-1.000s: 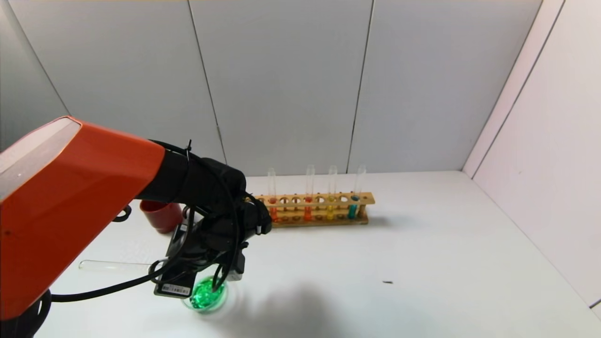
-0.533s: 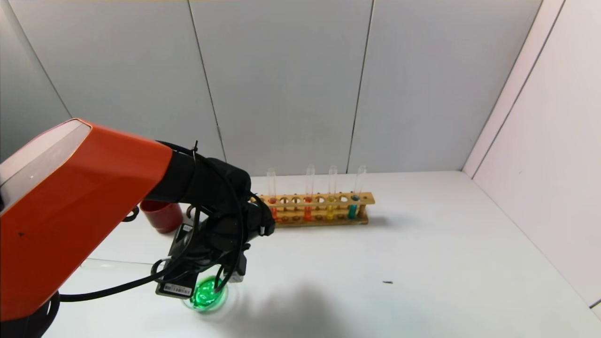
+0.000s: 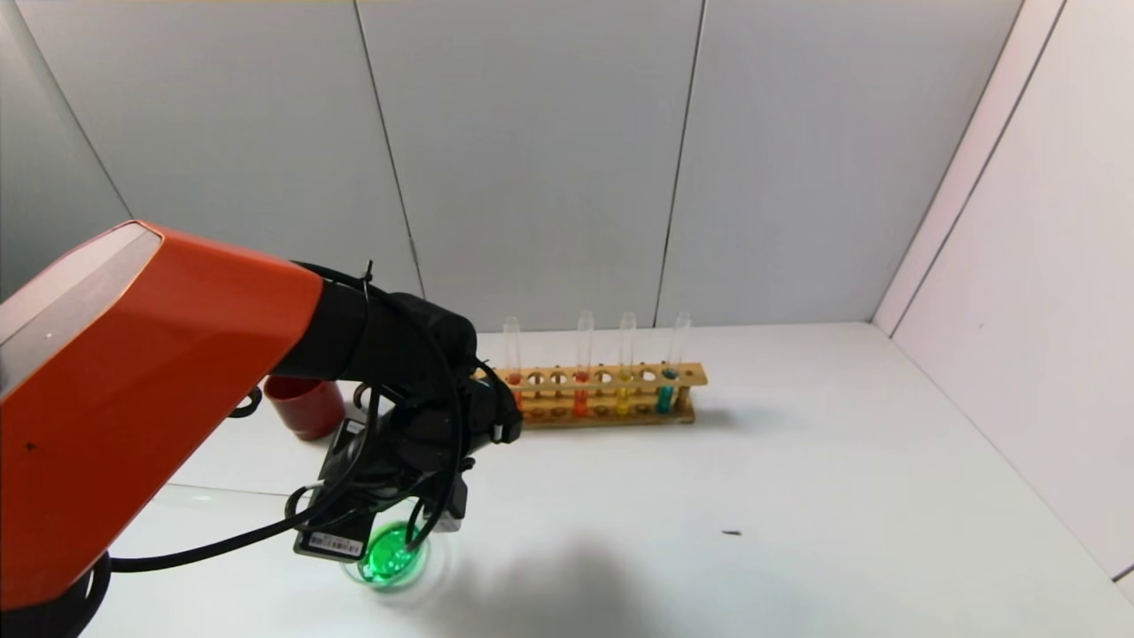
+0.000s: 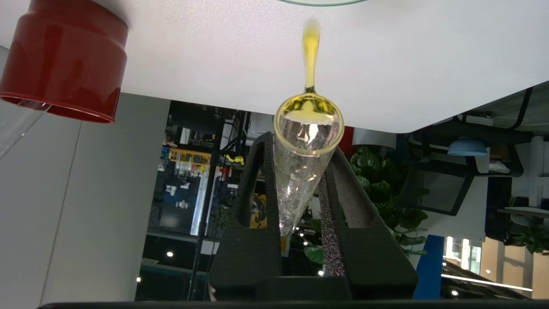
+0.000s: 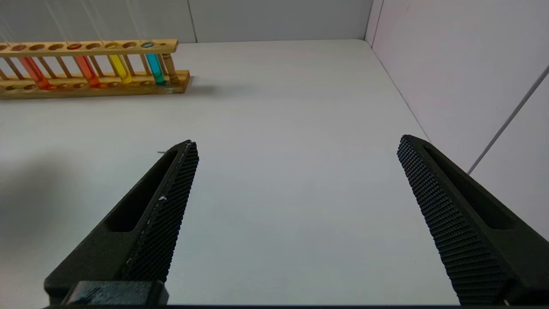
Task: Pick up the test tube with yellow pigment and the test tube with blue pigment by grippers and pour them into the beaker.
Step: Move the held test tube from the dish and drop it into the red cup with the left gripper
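Note:
My left gripper (image 4: 301, 143) is shut on the test tube with yellow pigment (image 4: 300, 171). The tube is tipped mouth-down and a thin yellow stream (image 4: 311, 56) runs from its mouth toward the beaker's rim (image 4: 319, 1). In the head view the left wrist (image 3: 399, 443) hangs over the beaker (image 3: 390, 556), which holds green liquid. Another yellow tube (image 3: 625, 381) and a blue tube (image 3: 667, 385) stand in the wooden rack (image 3: 602, 409). My right gripper (image 5: 296, 143) is open and empty above the table. It is out of the head view.
A dark red cup (image 3: 306, 408) stands behind the beaker on the left. The clear tube (image 3: 204, 494) left of the beaker is the one in my left gripper. Two orange-red tubes (image 3: 580, 390) stand in the rack. White walls close the back and right sides.
My left arm has shifted slightly right and now covers more of the held clear tube. The wrist stays over the beaker. The rack has not changed.

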Robot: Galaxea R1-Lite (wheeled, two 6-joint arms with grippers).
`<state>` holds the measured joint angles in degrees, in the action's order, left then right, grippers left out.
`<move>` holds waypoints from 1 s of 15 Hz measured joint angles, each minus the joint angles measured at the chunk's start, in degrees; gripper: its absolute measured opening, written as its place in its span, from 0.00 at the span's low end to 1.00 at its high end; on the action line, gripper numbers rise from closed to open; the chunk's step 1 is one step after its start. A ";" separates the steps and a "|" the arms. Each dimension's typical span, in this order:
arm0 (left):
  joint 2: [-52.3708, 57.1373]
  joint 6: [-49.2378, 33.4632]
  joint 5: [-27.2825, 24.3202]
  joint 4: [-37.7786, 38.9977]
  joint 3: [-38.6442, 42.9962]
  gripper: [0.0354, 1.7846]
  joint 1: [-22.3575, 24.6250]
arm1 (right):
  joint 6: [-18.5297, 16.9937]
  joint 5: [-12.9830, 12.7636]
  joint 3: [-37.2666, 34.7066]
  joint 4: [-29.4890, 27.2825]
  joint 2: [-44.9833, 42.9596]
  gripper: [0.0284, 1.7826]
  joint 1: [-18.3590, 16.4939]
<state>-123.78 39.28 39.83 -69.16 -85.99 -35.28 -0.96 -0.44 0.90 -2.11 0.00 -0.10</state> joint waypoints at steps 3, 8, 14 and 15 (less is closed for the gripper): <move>-0.22 -0.30 -0.02 -0.16 -0.83 0.16 -0.61 | 0.00 0.00 0.00 0.00 0.00 0.95 0.00; 0.52 -0.87 -0.37 -1.38 -0.85 0.16 -0.77 | 0.02 0.00 0.00 0.00 0.00 0.95 0.00; 5.62 -14.31 -3.52 1.00 -0.28 0.16 -1.01 | 0.00 0.00 0.00 0.00 0.00 0.95 0.00; 7.02 -17.92 -4.57 1.08 0.09 0.16 -1.05 | 0.00 0.00 0.00 0.00 0.00 0.95 0.00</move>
<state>-116.76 21.36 35.26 -68.07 -85.91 -36.33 -0.96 -0.44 0.90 -2.11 0.00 -0.10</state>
